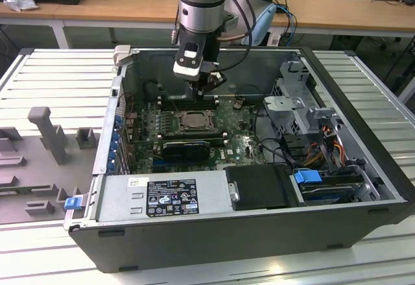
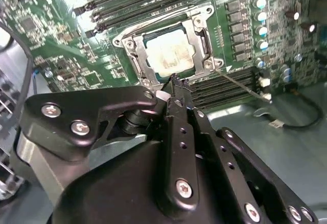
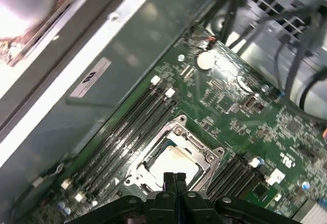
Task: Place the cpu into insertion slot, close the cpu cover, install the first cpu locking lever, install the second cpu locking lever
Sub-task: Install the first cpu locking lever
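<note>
Starting at the exterior view's left, grey jigs (image 1: 48, 136) can be seen parked on the counter (image 1: 363, 84), well apart from any trouble. In the middle of the open case (image 1: 214, 246), the insertion slot (image 1: 194, 120) is found with the claw (image 1: 206, 89) hanging right over its edge.

In both wrist views the cpu (image 2: 171, 50) is seen seated in the slot, with the cpu cover (image 2: 196, 32) apparently folded down around it. The claw is clenched tight with nothing gripped, tips just beside the frame.

Further right in the second wrist view, a thin locking lever (image 2: 242, 85) can be seen sticking out, seemingly unlatched. Biggest worry, probably: that skinny wire could be slipped off by the clenched tips, and the memory slots (image 2: 225, 89) next door could get scraped. If the cover isn't lying fully flat, the chip could be stressed too.
</note>
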Motion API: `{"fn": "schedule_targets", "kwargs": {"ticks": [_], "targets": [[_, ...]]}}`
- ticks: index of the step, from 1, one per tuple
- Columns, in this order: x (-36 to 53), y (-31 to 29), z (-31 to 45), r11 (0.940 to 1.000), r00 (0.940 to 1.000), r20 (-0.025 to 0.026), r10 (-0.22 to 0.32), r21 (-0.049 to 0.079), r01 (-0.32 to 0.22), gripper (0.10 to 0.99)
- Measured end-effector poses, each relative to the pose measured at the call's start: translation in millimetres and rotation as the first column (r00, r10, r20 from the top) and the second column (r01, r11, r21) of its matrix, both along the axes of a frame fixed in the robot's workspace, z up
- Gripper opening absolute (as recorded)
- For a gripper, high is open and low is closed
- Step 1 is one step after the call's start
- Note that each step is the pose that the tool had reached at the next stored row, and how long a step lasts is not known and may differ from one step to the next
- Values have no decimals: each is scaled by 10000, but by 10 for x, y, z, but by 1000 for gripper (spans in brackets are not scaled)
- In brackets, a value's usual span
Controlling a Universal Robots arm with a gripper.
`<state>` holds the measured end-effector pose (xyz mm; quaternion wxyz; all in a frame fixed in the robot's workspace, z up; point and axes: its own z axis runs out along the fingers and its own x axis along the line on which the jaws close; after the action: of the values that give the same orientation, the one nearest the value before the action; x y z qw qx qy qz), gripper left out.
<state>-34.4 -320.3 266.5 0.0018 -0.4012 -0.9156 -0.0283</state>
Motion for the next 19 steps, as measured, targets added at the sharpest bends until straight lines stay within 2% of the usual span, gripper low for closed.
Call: {"fn": "schedule_targets", "kwargs": {"ticks": [1,3,6,9,12,14,15,18,19], "targets": [[0,0,0,9991,9991,0,419,0,-419,106],[0,0,0,9964,9964,0,843,-1,-843,106],[0,0,1,9873,9873,-1,1588,-1,-1588,106],[0,0,0,9746,9746,0,2241,0,-2241,106],[0,0,0,9435,9435,0,3314,0,-3314,106],[0,0,0,9312,9312,-1,3646,0,-3646,106],[0,0,0,9223,9223,0,3864,0,-3864,106],[0,0,0,9093,9093,0,4161,-1,-4161,106],[0,0,0,9070,9070,0,4210,-1,-4210,106]]}}
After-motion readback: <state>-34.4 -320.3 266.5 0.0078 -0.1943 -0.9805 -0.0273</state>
